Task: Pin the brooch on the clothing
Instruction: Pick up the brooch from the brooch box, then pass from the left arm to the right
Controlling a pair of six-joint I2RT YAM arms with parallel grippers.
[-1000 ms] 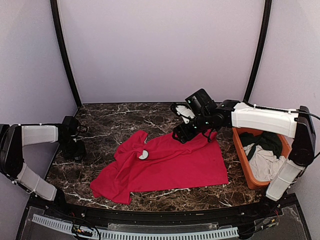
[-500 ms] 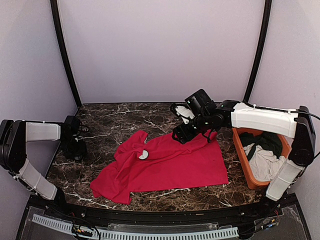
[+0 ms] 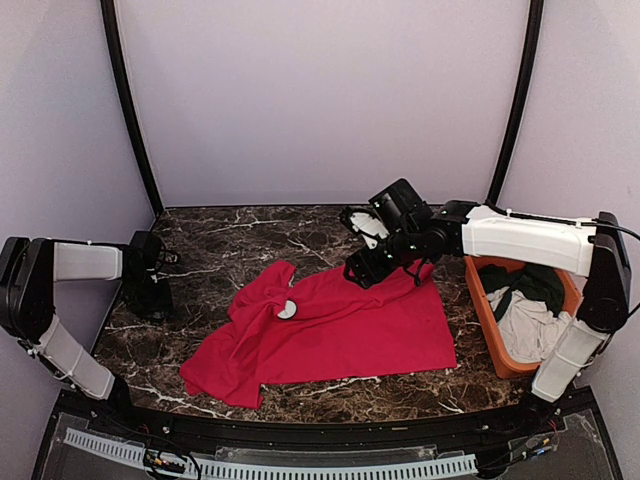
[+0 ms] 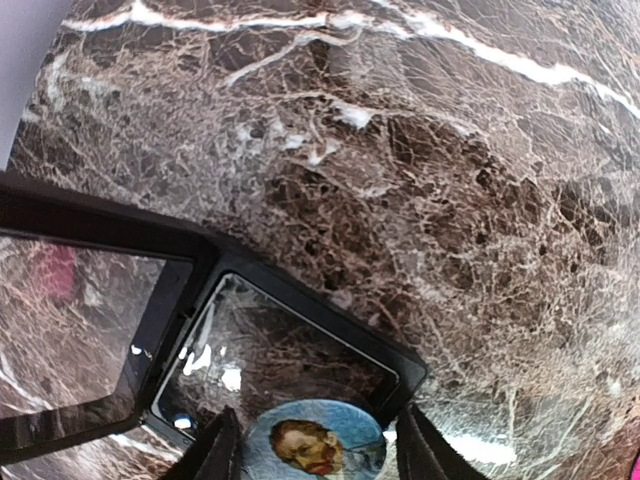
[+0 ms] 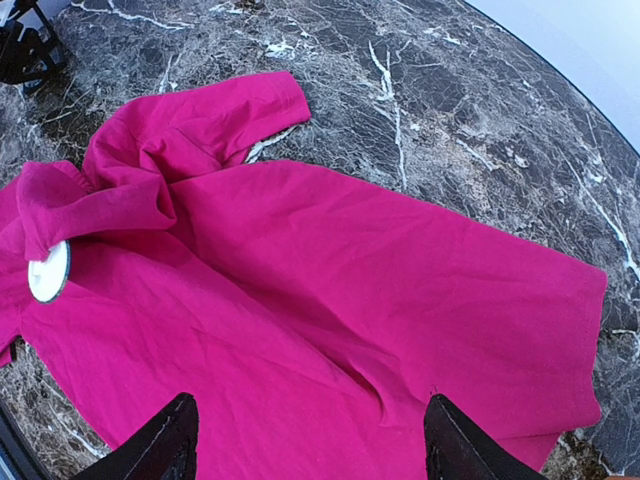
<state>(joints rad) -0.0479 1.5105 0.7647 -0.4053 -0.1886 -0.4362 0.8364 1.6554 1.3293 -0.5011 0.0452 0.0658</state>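
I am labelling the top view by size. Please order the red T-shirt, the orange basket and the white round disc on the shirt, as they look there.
1. red T-shirt, clearly the largest
2. orange basket
3. white disc, by far the smallest

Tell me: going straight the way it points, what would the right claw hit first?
Most likely the red T-shirt: the right claw points down at its spread fabric with nothing in between, though the gap is hard to judge.

Red T-shirt (image 3: pixel 340 325) lies on marble table (image 3: pixel 230 250)
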